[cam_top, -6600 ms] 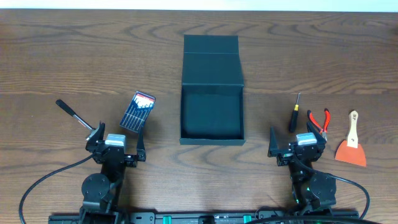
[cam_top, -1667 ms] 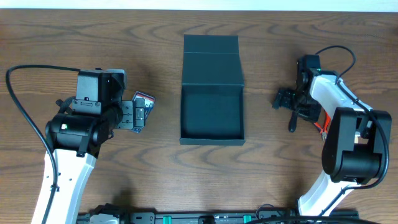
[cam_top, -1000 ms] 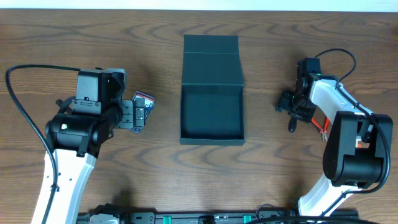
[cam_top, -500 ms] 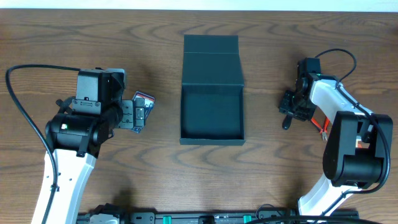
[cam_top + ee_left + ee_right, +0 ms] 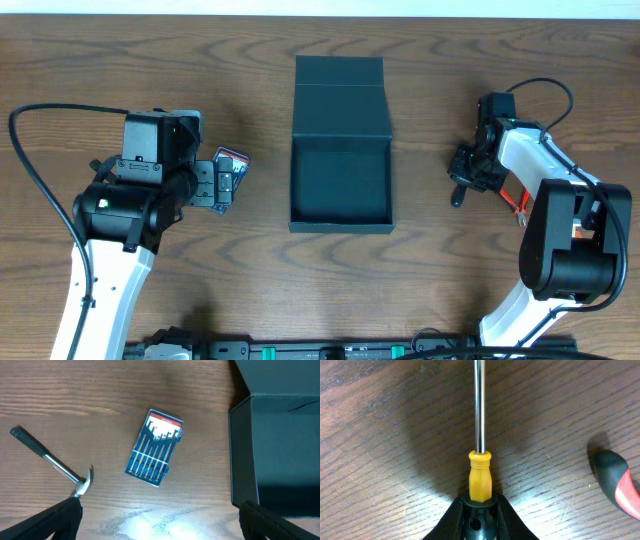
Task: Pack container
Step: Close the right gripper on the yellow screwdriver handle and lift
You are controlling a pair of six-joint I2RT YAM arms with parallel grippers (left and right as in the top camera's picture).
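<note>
The container (image 5: 340,186), a dark box, lies open at the table's middle with its flap lid (image 5: 340,96) folded back; its side wall (image 5: 243,455) fills the right of the left wrist view. My left gripper (image 5: 212,187) hangs open above a clear case of small screwdrivers (image 5: 154,446), and a hammer (image 5: 52,462) lies to the case's left. My right gripper (image 5: 480,517) is shut on the black handle of a screwdriver (image 5: 479,477) with a yellow collar and steel shaft. The screwdriver handle's end (image 5: 459,197) sticks out below the right gripper (image 5: 470,175), right of the container.
Pliers with red and black handles (image 5: 617,485) lie just right of the screwdriver, partly under my right arm in the overhead view (image 5: 512,197). Both arms' cables loop over the outer table sides.
The right gripper's jaws have shut on the screwdriver's handle, and the handle end has swung a little left and up. The left arm has risen a little.
</note>
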